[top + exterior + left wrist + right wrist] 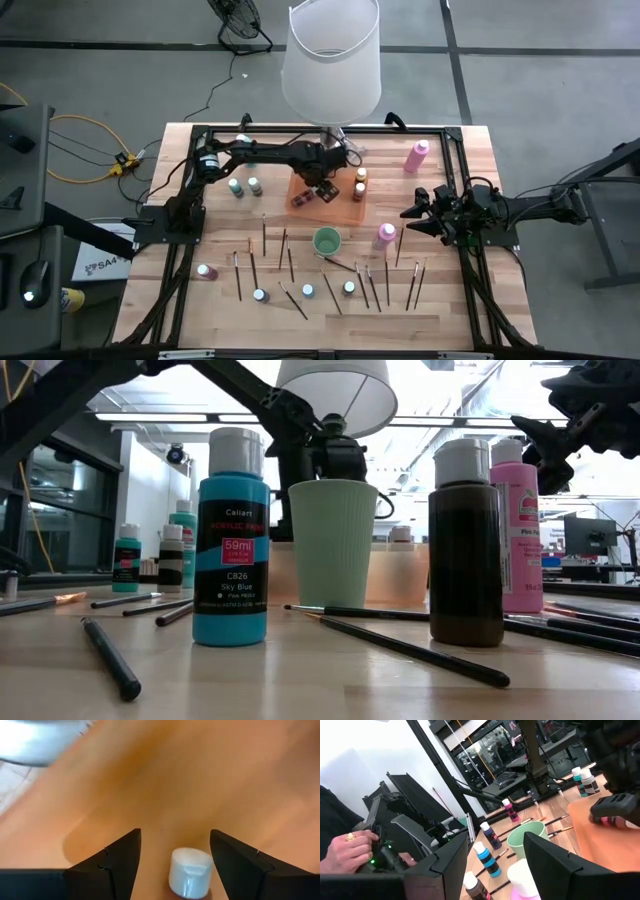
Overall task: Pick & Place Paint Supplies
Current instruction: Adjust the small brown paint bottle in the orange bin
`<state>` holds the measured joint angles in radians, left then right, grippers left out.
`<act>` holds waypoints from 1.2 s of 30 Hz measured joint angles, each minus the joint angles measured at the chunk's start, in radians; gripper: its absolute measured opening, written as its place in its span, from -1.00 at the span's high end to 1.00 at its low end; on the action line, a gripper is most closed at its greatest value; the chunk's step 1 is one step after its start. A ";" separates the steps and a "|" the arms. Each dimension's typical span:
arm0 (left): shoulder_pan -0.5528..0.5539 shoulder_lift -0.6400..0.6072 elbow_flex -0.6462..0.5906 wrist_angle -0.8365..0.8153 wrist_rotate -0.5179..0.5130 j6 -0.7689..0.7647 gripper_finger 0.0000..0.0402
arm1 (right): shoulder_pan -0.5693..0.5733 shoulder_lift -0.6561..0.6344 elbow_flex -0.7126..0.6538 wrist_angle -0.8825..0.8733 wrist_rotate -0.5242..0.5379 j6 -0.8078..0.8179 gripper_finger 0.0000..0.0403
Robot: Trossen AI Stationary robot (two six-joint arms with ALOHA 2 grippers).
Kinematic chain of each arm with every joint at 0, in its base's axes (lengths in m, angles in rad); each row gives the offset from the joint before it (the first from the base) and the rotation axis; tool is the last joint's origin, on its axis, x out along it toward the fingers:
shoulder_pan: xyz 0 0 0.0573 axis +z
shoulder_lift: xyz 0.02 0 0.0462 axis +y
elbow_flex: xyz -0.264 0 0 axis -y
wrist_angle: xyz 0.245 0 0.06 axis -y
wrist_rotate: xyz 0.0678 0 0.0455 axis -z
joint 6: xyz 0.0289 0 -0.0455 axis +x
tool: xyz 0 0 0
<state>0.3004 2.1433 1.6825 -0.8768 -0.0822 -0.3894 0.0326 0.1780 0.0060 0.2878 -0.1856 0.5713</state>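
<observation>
A: So, from above, where is the left gripper (326, 190)?

B: Over the orange tray (345, 210) near the desk's (450, 300) far edge, just below the lamp (332, 58). A dark bottle (303, 200) lies on the tray beside it. The right gripper (415, 220) hangs near the right edge, close to a pink bottle (385, 235). Brushes (264, 236) and small bottles are scattered along the near half, around a green cup (326, 240).

A: And at table height?

B: A sky-blue bottle (231, 538), the cup (332, 543) and a brown bottle (465, 545) stand in front.

A: Left wrist?

B: Its fingers (117, 857) stand apart, either side of a white bottle cap (189, 872), not clamped.

A: Right wrist?

B: Fingers (555, 865) spread, nothing between them; a white-capped pink bottle (522, 882) sits just beyond. A person's hand (347, 850) rests off-table.
</observation>
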 joint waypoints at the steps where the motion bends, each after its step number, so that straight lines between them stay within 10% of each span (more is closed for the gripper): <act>1: 0.000 0.000 0.000 -0.012 0.002 0.019 -0.15 | 0.000 0.000 0.000 0.000 0.000 0.000 0.07; 36: -0.013 0.000 0.000 -0.079 0.098 -0.059 -0.08 | 0.000 0.000 0.000 0.000 0.000 0.000 0.07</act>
<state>0.2874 2.1433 1.6821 -0.9554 0.0162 -0.4484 0.0329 0.1776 0.0060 0.2877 -0.1856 0.5713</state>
